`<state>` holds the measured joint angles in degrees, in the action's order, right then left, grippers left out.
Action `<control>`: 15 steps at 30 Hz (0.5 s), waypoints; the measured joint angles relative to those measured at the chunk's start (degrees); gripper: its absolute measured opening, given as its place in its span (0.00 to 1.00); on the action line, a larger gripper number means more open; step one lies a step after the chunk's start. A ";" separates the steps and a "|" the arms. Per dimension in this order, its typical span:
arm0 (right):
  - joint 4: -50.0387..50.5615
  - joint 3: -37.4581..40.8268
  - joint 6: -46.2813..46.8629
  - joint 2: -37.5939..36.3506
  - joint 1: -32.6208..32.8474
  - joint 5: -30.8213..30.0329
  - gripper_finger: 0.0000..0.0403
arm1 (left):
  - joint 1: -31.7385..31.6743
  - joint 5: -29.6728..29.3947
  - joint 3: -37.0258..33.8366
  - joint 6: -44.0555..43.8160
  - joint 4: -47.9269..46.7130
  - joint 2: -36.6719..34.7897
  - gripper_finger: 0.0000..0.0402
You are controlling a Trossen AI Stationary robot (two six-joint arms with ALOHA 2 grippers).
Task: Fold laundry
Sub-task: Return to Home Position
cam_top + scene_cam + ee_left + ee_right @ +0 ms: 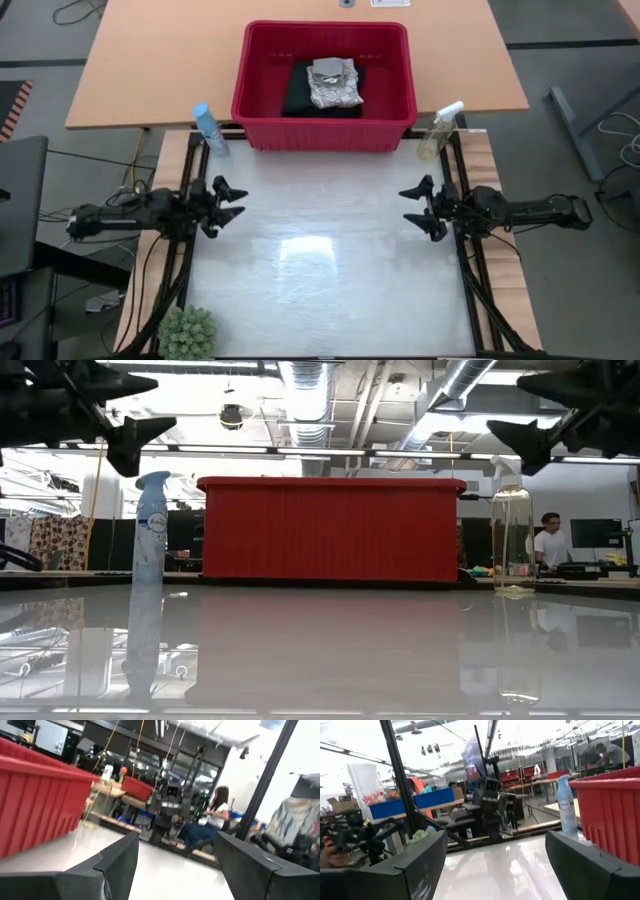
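The laundry (325, 87) lies folded in the red basket (260, 100) at the table's far edge: a dark garment at the bottom with a grey and white cloth (335, 82) stacked on top. My left gripper (232, 199) hovers open over the table's left side, far from the laundry. My right gripper (418, 208) hovers open over the right side. In the wrist views the left gripper (175, 865) and the right gripper (495, 865) have nothing between their fingers.
A blue spray bottle (209, 127) stands left of the basket and a clear bottle (440, 130) right of it. A small green plant (188, 333) sits at the near left corner. The white table top (330, 270) lies bare between the arms. People show in the room beyond.
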<state>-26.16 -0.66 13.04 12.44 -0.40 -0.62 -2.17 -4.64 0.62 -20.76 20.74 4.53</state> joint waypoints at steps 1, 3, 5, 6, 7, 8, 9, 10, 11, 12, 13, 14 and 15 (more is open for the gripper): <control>0.40 0.16 0.00 -0.30 0.00 0.01 0.89 | 1.66 -1.46 0.00 0.81 -1.27 -0.04 0.62; 2.73 0.16 -0.25 -0.70 0.00 0.06 0.89 | 4.77 -4.81 0.00 1.91 -2.40 -0.04 0.62; 4.12 0.16 -2.06 -0.57 -0.02 0.02 0.89 | 7.08 -7.24 -0.02 3.03 -3.28 -0.04 0.62; 4.58 0.16 -2.95 -0.49 -0.02 0.02 0.89 | 7.97 -8.53 -0.02 3.18 -3.51 -0.05 0.62; 5.22 0.16 -3.80 -0.49 -0.02 -0.18 0.89 | 8.60 -9.83 -0.02 3.17 -3.62 -0.06 0.62; 5.82 0.16 -4.25 -0.51 -0.02 -0.38 0.89 | 9.13 -10.93 -0.03 3.12 -3.62 -0.06 0.62; 6.40 0.18 -4.38 -0.51 -0.02 -0.59 0.89 | 9.43 -11.26 -0.04 2.90 -3.66 -0.06 0.62; 7.09 0.19 -4.40 -0.50 -0.02 -0.66 0.89 | 9.59 -11.24 -0.04 2.67 -3.66 -0.06 0.62; 7.69 0.19 -4.42 -0.49 -0.02 -0.66 0.89 | 9.68 -10.86 -0.04 2.49 -3.66 -0.06 0.62; 8.39 0.19 -4.44 -0.49 -0.02 -0.66 0.89 | 9.73 -10.08 -0.04 2.18 -3.67 -0.06 0.62; 9.06 0.19 -4.42 -0.51 -0.02 -0.70 0.89 | 9.73 -8.91 -0.04 2.06 -3.83 -0.06 0.62; 9.89 0.19 -4.44 -0.51 -0.02 -0.72 0.89 | 9.73 -7.71 -0.04 2.04 -4.43 -0.06 0.62; 10.83 0.21 -4.45 -0.49 -0.02 -0.74 0.89 | 9.73 -6.46 -0.05 2.01 -5.31 -0.06 0.62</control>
<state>-15.33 -0.45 8.59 11.94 -0.43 -1.37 7.55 -11.10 0.57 -18.75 15.44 4.47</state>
